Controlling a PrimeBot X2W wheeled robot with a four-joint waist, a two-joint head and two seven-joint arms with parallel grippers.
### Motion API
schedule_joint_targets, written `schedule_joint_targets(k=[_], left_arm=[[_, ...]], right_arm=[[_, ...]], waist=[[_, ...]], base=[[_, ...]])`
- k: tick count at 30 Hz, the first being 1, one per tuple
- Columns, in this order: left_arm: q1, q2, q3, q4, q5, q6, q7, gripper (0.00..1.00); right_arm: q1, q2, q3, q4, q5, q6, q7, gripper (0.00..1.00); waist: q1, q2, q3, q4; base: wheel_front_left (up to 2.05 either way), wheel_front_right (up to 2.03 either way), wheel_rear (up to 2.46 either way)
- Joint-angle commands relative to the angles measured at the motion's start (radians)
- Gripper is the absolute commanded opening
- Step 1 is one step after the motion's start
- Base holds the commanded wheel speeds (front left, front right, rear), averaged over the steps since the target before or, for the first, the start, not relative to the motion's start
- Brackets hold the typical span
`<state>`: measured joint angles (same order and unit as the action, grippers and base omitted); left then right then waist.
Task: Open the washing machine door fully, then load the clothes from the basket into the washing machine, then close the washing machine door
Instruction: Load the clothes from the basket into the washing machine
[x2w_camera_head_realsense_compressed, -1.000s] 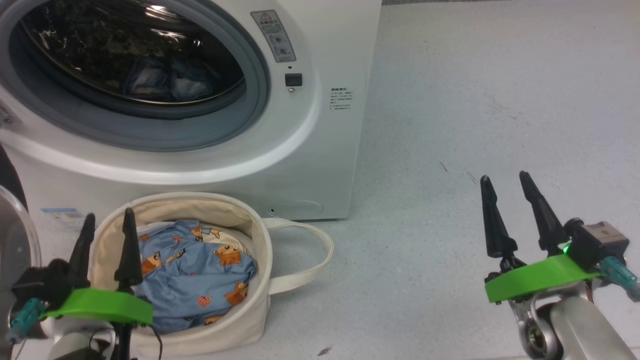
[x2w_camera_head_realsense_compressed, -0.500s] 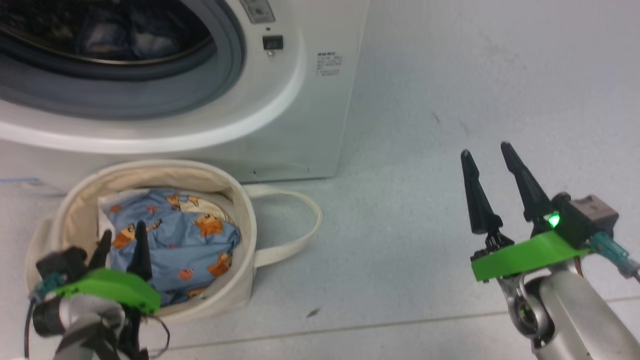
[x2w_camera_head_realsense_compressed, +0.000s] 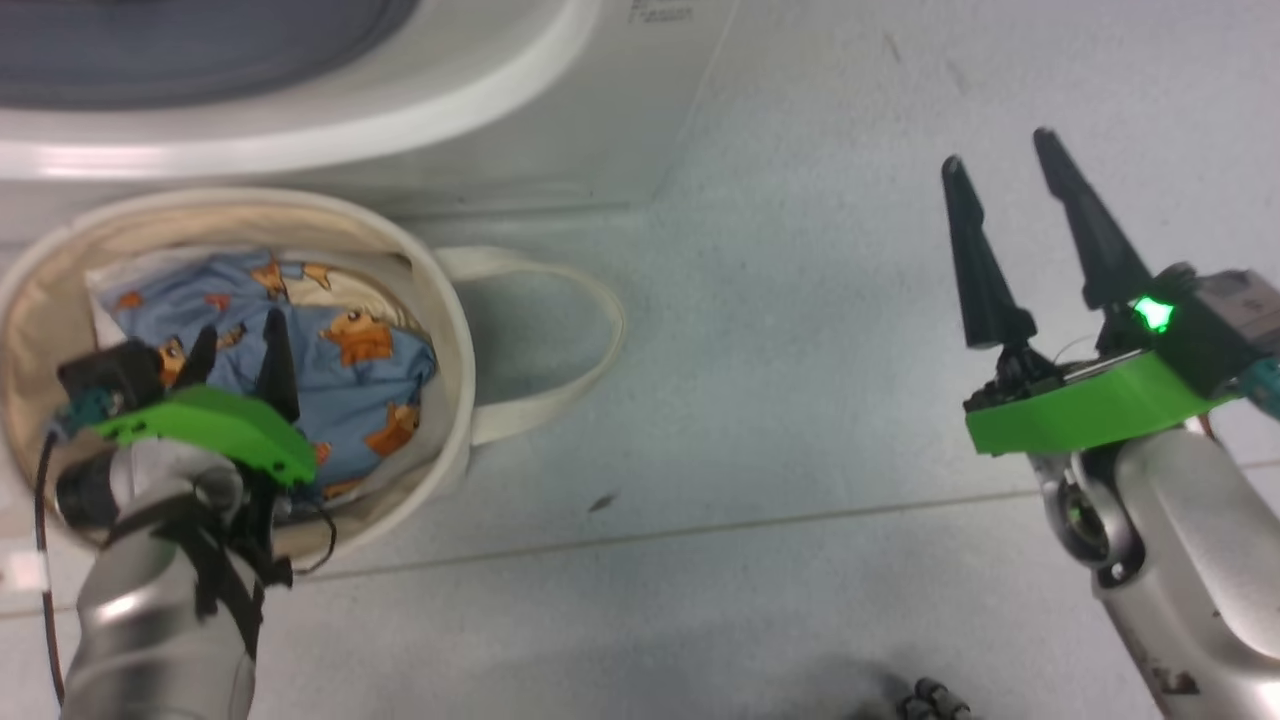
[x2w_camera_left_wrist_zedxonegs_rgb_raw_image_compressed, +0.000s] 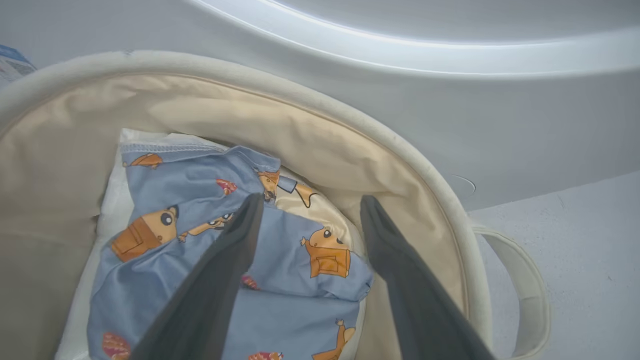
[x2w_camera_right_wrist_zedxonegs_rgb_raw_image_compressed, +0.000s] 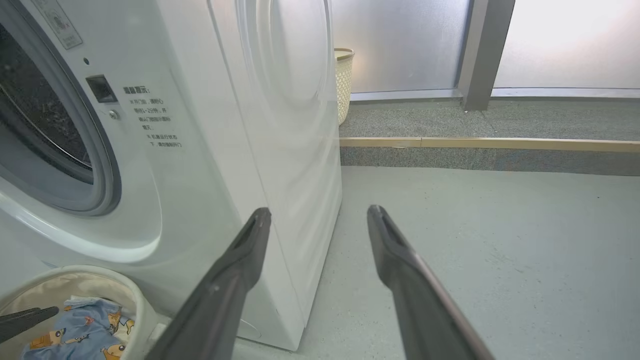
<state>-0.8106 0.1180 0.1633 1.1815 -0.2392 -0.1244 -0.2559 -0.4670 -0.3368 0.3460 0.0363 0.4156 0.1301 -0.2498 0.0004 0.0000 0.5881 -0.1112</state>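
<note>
Left gripper (x2w_camera_head_realsense_compressed: 240, 338), fingers spread, is positioned inside the rim of the basket (x2w_camera_head_realsense_compressed: 447, 310), directly above the clothes (x2w_camera_head_realsense_compressed: 372, 388); contact cannot be confirmed. The basket stands just in front of the washing machine (x2w_camera_head_realsense_compressed: 450, 110). Right gripper (x2w_camera_head_realsense_compressed: 998, 152), also spread, is well apart over the floor.

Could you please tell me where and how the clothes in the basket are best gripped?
Probably pinch the bunched fold at the middle of the clothes, coming straight down through the open top of the basket: its soft walls ring the pile, so no side approach is free. The open left gripper hangs over it.
</note>
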Motion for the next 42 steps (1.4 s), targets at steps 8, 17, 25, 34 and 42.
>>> schedule_joint_targets(k=[8, 17, 25, 34, 42], left_arm=[[-0.079, 0.062, -0.024, 0.089, 0.036, 0.014, 0.027, 1.00], [-0.112, 0.087, -0.097, 0.108, 0.087, 0.040, 0.260, 1.00], [-0.114, 0.105, -0.122, 0.109, 0.099, 0.078, 0.422, 1.00], [-0.146, 0.130, -0.119, 0.109, 0.092, 0.174, 0.378, 1.00], [-0.154, 0.119, -0.125, 0.109, 0.079, 0.193, 0.408, 1.00]], right_arm=[[-0.012, -0.034, -0.034, -0.086, -0.009, 0.001, -0.012, 1.00], [-0.004, -0.050, -0.077, -0.148, -0.030, 0.001, -0.012, 1.00], [0.005, -0.049, -0.080, -0.168, -0.034, 0.001, -0.012, 1.00], [0.034, -0.053, -0.107, -0.197, -0.038, 0.001, -0.012, 1.00], [0.058, -0.055, -0.118, -0.212, -0.045, 0.001, -0.012, 1.00]], waist=[[-0.0004, 0.0000, 0.155, -0.017], [-0.0004, 0.0000, 0.241, -0.026], [-0.0004, 0.0000, 0.267, -0.036], [-0.0004, 0.0000, 0.295, -0.050], [-0.0004, 0.0000, 0.306, -0.045]], base=[[0.00, 0.00, 0.00], [0.00, 0.00, 0.00], [0.00, 0.00, 0.00], [0.00, 0.00, 0.00], [0.02, 0.02, 0.02]])
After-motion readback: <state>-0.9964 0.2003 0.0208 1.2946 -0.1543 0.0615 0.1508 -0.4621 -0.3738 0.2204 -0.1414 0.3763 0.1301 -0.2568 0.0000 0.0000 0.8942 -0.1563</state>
